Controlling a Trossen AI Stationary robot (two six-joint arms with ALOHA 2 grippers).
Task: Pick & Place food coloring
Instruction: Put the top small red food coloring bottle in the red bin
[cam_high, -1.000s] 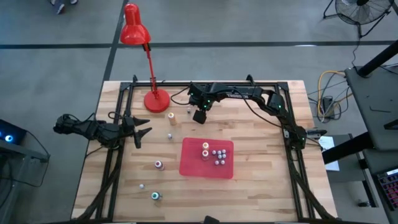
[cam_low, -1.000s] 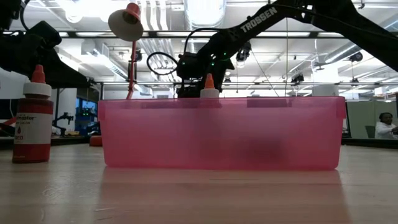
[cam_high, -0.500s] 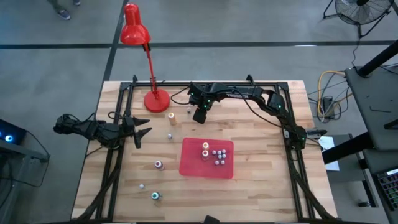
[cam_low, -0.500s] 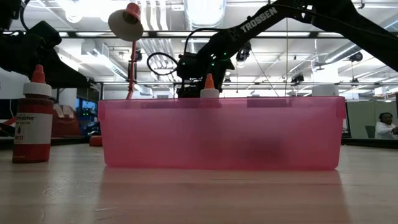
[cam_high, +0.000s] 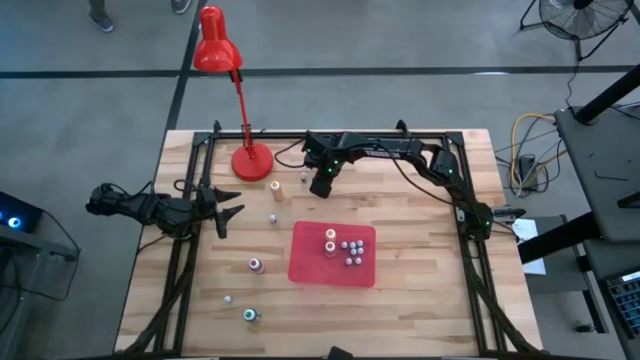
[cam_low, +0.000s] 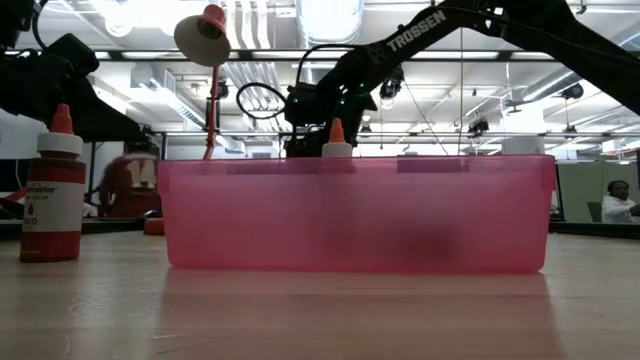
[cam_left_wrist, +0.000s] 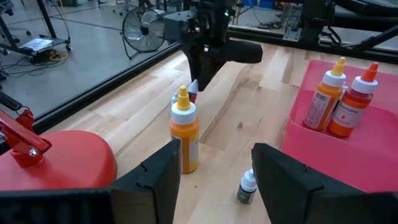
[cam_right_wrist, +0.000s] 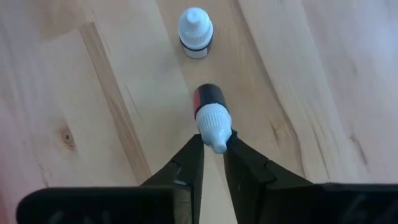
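Tiny white-capped, red-labelled bottle (cam_right_wrist: 211, 115)

Right hand (cam_right_wrist: 213, 152) pinching tiny bottle's (cam_right_wrist: 211, 116) white cap; second bottle (cam_right_wrist: 195, 31) beyond — upright

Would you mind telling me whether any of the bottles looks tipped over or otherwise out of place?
No: one small white-capped bottle is upright, its cap tip pinched in the right claw. Another small bottle next to it stands upright. Nothing looks spilled.
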